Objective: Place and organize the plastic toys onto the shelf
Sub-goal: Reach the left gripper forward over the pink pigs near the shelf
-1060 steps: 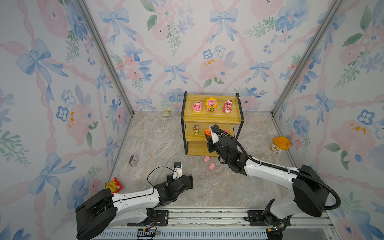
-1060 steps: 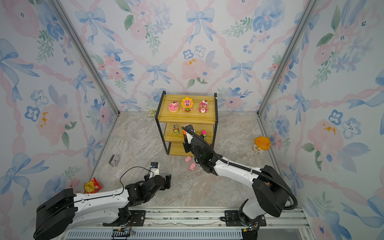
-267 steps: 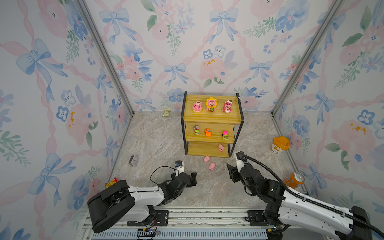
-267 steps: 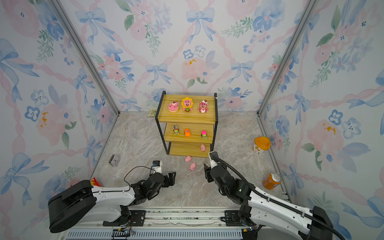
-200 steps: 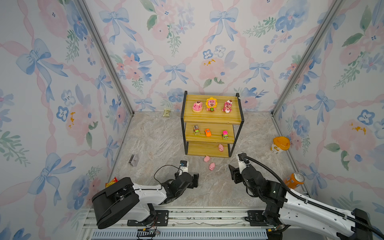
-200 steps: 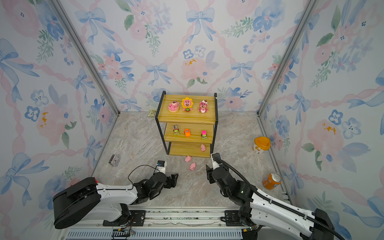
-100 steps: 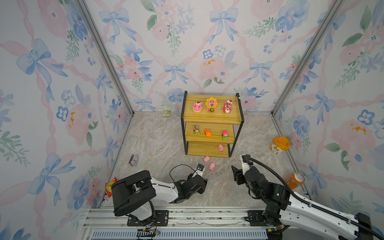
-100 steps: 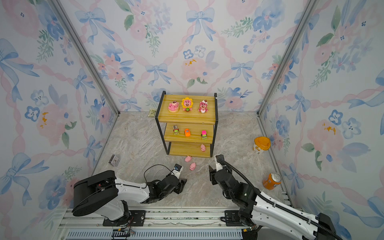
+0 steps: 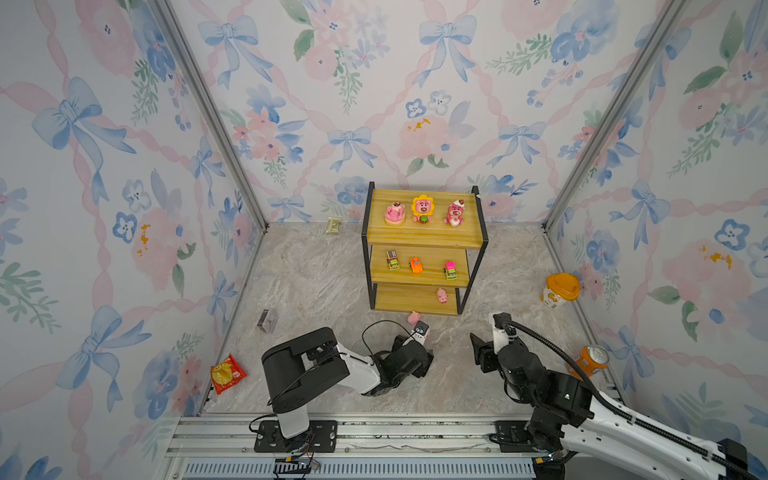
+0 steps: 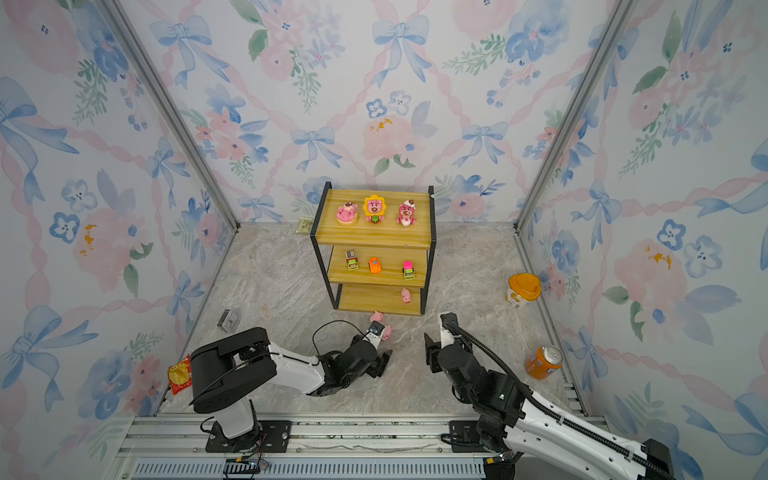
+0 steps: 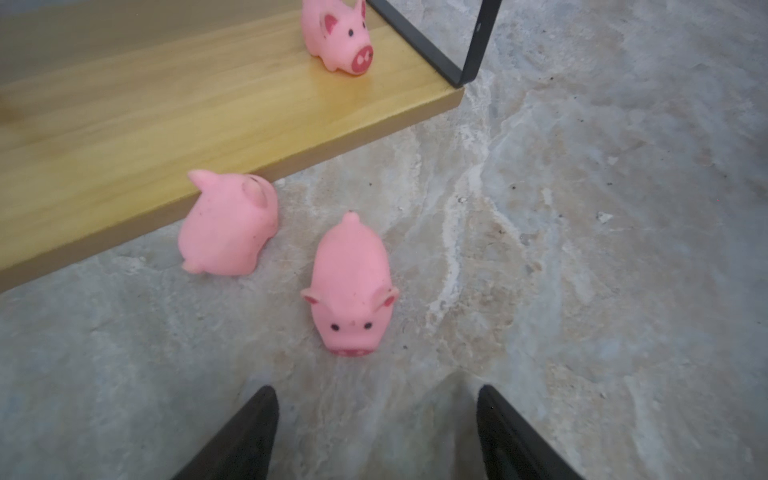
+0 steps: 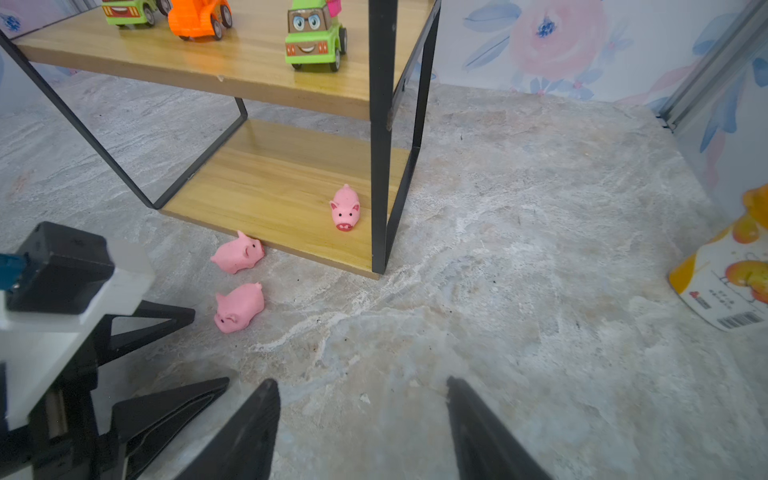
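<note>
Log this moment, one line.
left gripper: open, before near pig | right gripper: open, empty | shelf: three bears, three cars, shelved pig | floor: near pig, far pig

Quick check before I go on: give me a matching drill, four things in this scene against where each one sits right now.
Things:
1. sunflower bear
2. orange car
3. lone pig
4. yellow-lidded cup

Places:
A. floor, to the right of the shelf
B. top board
C. bottom board
D. middle board

Pairs: 1-B, 2-D, 3-C, 4-A
</note>
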